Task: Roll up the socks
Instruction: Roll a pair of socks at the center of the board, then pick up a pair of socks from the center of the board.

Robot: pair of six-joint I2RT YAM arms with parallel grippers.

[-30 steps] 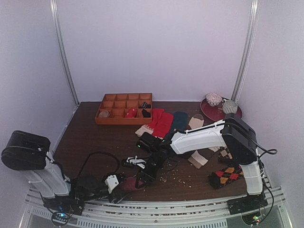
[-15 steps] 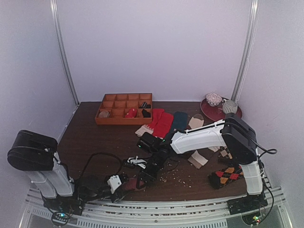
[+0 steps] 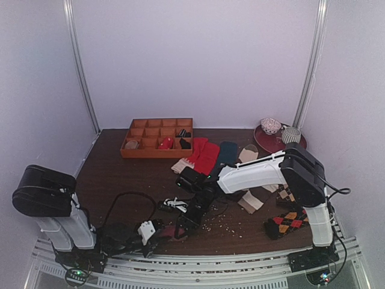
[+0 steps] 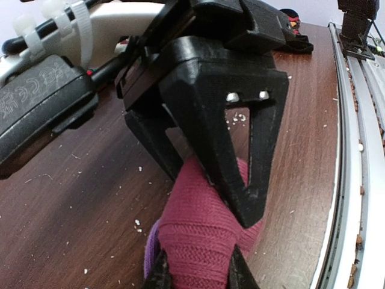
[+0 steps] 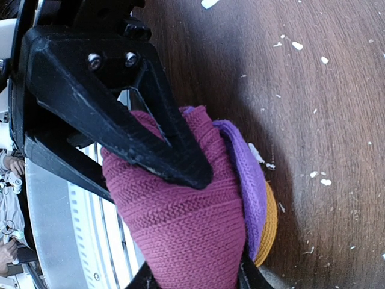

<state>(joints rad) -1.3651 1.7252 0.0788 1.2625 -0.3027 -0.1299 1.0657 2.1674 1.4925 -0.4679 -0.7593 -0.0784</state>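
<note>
At the near edge of the table [image 3: 120, 174], the rolled magenta sock [image 4: 198, 241] is pinched from two sides. The left gripper [image 4: 198, 274], only its fingertips in frame, is closed onto the roll. The right gripper [image 5: 197, 278] clamps it from the opposite side. Purple and orange-yellow layers peek out at one edge. From above, the fingers hide most of it. Farther back lie red socks [image 3: 206, 155] and an orange tray [image 3: 153, 153], its contents too small to tell.

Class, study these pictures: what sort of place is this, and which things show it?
Probably a robot test cell: plain white enclosure walls, two white-and-black robot arms bolted beside a dark wooden table, scattered colourful fabric socks.
</note>
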